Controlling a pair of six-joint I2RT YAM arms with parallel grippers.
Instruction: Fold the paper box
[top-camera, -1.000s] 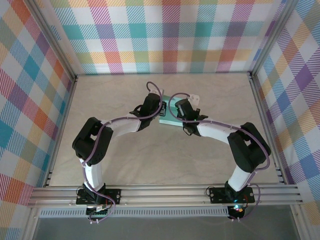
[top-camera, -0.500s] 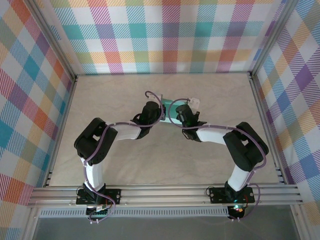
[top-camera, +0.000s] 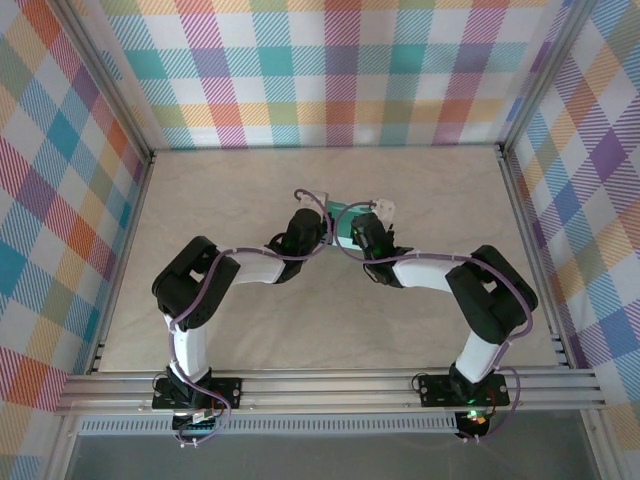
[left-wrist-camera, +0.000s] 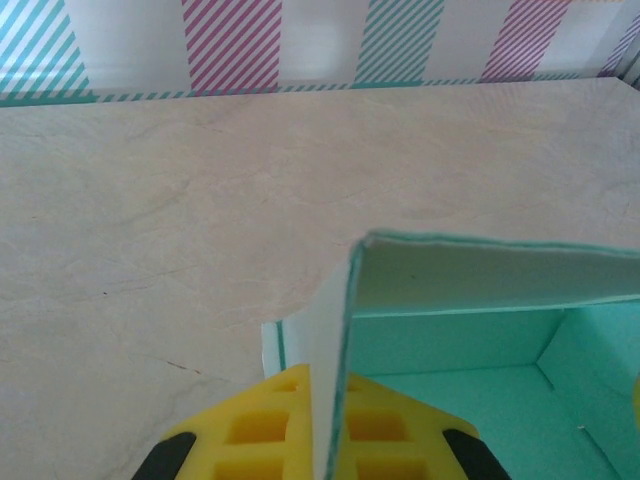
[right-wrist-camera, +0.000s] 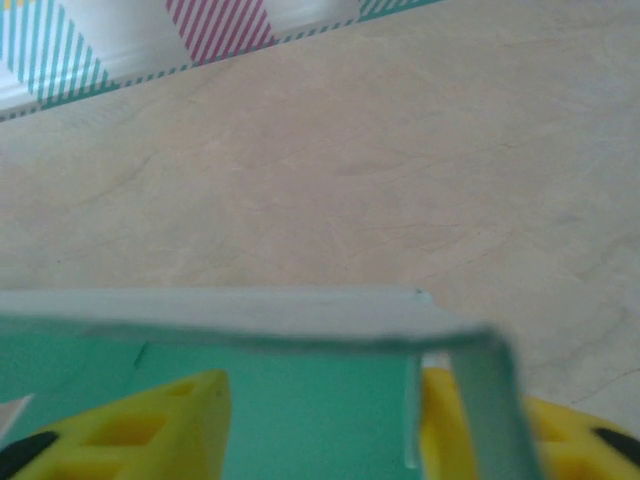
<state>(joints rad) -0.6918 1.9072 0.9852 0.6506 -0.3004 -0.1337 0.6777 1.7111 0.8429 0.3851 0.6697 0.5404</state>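
The paper box (top-camera: 341, 214) is mint-blue card with raised walls, standing at the table's middle between both wrists. My left gripper (top-camera: 322, 230) is shut on one upright side wall (left-wrist-camera: 332, 330); the yellow fingers (left-wrist-camera: 260, 430) press it from both sides, and the teal inside of the box (left-wrist-camera: 480, 385) lies to their right. My right gripper (top-camera: 356, 232) reaches in from the other side and stands open (right-wrist-camera: 325, 400). Its left finger (right-wrist-camera: 150, 430) is over the teal floor, and its right finger (right-wrist-camera: 585, 445) is partly behind the box's side wall (right-wrist-camera: 490, 400). The far wall (right-wrist-camera: 250, 318) runs across in front.
A white camera mount sticks out by the right wrist. Bare beige tabletop (top-camera: 250, 320) surrounds the box. Checked walls stand at the back and sides, and an aluminium rail (top-camera: 330, 385) runs along the near edge by the arm bases.
My right gripper has opened; it was shut half a second ago. Both wrists have barely moved around the box. The left gripper keeps its hold.
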